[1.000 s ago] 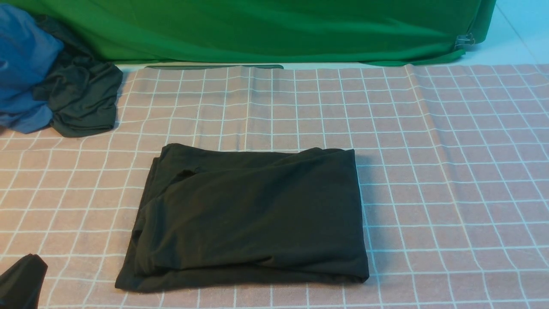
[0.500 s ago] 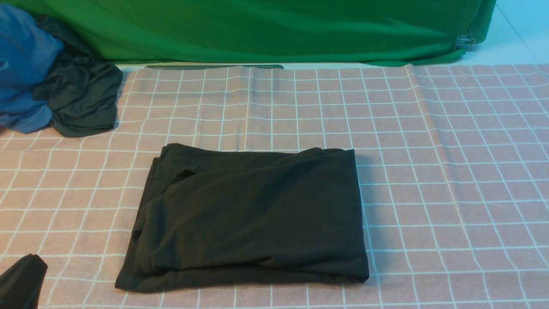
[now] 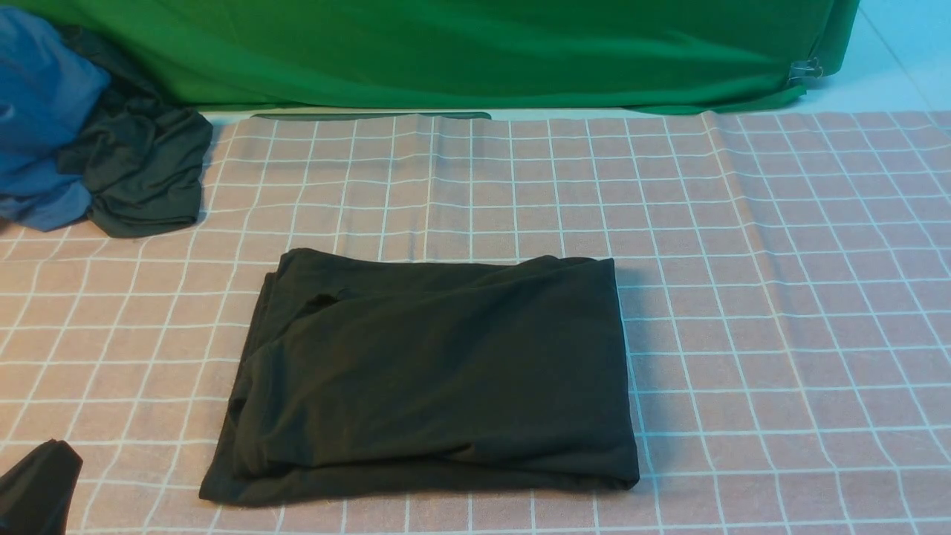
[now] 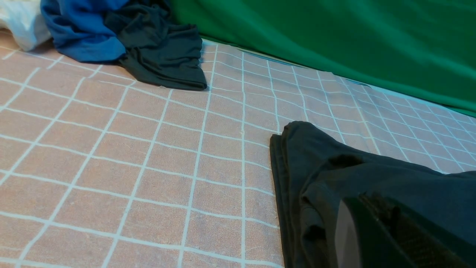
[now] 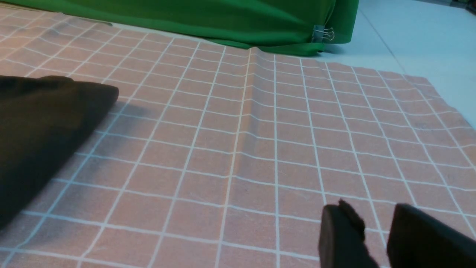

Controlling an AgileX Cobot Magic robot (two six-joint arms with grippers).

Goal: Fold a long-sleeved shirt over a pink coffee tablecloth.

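Observation:
The long-sleeved shirt (image 3: 431,379) lies folded into a black rectangle in the middle of the pink coffee tablecloth (image 3: 780,297); its logo is hidden. The left wrist view shows the shirt's stacked left edge (image 4: 297,178), and the right wrist view shows its right corner (image 5: 44,123). My left gripper (image 3: 37,487) hovers at the near left, off the shirt. Only one finger (image 4: 390,230) shows clearly, but the gripper is shut, with nothing in it. My right gripper (image 5: 383,227) hovers over bare cloth right of the shirt, open with a narrow gap and nothing in it.
A blue garment (image 3: 41,111) and a smaller dark grey-green one (image 3: 141,171) are heaped at the far left. A plain green cloth (image 3: 461,52) hangs along the back, held by a binder clip (image 3: 806,70). Bare table (image 5: 416,33) shows past the cloth's far right corner.

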